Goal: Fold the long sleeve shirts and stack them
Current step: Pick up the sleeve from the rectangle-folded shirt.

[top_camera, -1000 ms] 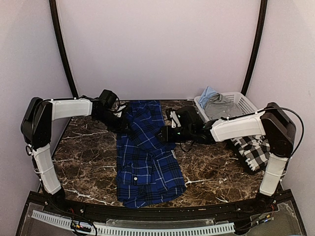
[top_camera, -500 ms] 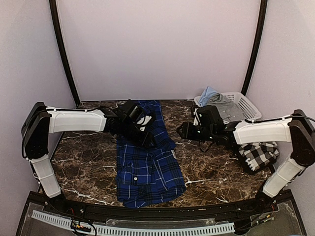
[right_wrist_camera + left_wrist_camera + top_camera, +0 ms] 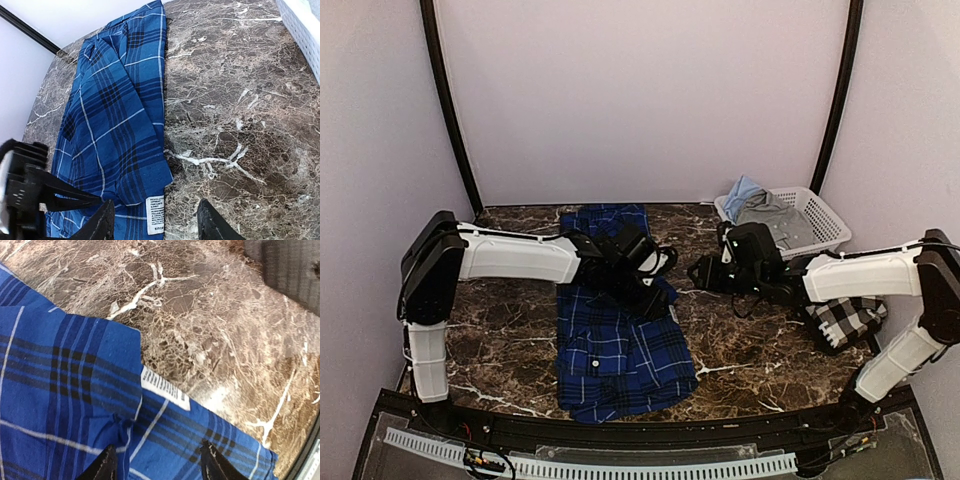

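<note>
One blue plaid shirt (image 3: 620,350) lies seemingly folded lengthwise.

**Surfaces and materials**

Blue plaid shirt (image 3: 620,340): woven cloth, matt, softly creased. Its sewn-in label (image 3: 165,388) is white, smooth and printed.

Check shirt (image 3: 845,320): cloth, matt.

Table (image 3: 490,320): brown marble-look stone with white veins, polished, with a faint sheen.

Basket (image 3: 825,215): white plastic lattice, holding crumpled grey cloth (image 3: 765,215).

Left arm (image 3: 520,258) and right arm (image 3: 865,272): smooth white plastic shells, matt black joints.
</note>
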You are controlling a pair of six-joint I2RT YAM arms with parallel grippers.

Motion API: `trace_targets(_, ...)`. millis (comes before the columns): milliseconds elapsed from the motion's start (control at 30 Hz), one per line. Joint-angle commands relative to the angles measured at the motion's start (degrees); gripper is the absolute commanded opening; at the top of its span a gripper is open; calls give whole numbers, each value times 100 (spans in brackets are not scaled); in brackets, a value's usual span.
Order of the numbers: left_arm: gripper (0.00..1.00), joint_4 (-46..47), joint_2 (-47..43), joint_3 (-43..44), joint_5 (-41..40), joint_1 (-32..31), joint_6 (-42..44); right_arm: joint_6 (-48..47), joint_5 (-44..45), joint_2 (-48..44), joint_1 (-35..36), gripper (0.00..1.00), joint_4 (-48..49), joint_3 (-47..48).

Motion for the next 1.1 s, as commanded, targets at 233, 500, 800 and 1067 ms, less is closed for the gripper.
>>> trace_targets(233, 48, -365, 719, 783, -1215, -84, -85, 44, 137, -372, -18, 53, 91, -108)
trace_targets(500, 40, -556, 879, 1004, -1797, -86, -144, 55, 102, -362, -22, 53, 94, -74)
trace_targets(800, 33, -556, 893, 1108, -1209, -90, -11, 45, 116, -346, -17, 53, 34, -55)
trace_targets(1067, 44, -488, 925, 1053, -920, -157, -39, 25, 155, -356, -22, 53, -7, -55)
